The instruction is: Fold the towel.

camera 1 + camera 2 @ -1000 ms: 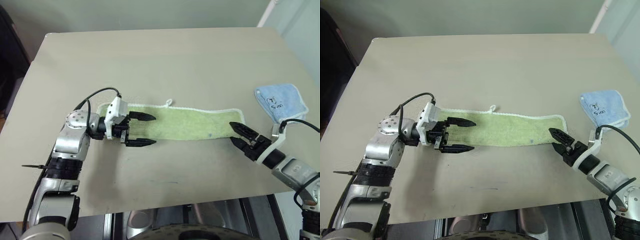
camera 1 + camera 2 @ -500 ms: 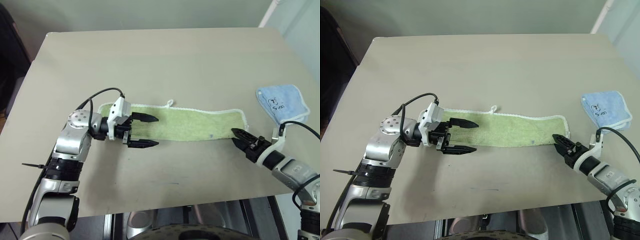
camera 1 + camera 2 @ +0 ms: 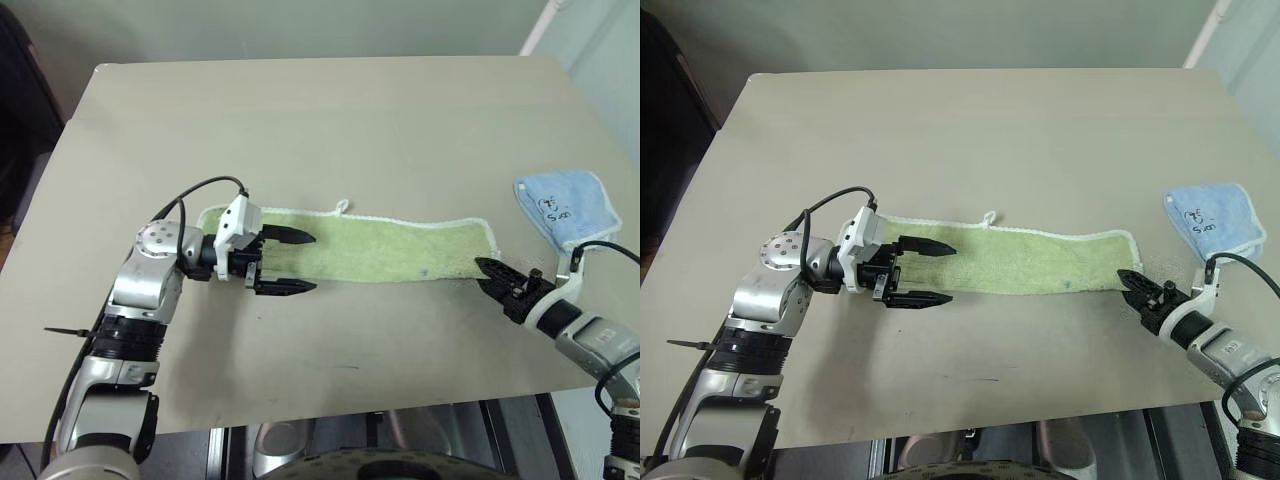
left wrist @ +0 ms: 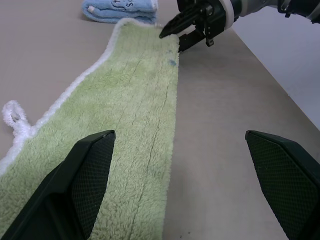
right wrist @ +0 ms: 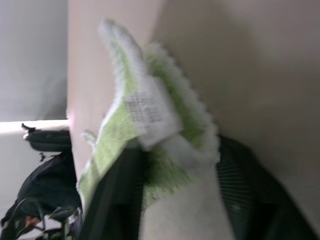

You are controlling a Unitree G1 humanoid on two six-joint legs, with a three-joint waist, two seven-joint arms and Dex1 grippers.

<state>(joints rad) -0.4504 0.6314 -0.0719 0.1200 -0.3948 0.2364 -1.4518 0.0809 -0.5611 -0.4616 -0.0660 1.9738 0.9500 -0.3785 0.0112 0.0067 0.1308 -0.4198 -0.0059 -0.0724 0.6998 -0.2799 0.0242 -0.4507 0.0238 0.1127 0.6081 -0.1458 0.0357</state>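
Two claws bracket the towel (image 3: 360, 245), a long strip running straight from one to the other. In the eye views the left claw (image 3: 290, 262) gapes wide over its end, gripping nothing; the right claw (image 3: 497, 279) sits at the opposite corner, a folded blue cloth just beyond. The left wrist view shows the towel stretching ahead. In the right wrist view, the fingers (image 5: 120, 195) flank that corner, nearly closed.

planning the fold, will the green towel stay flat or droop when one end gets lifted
The towel will probably droop: it is thin terry lying limp along the table. It likely drags rather than slides, given its fuzzy pile. At the right claw its corner already bunches, so expect wrinkling.
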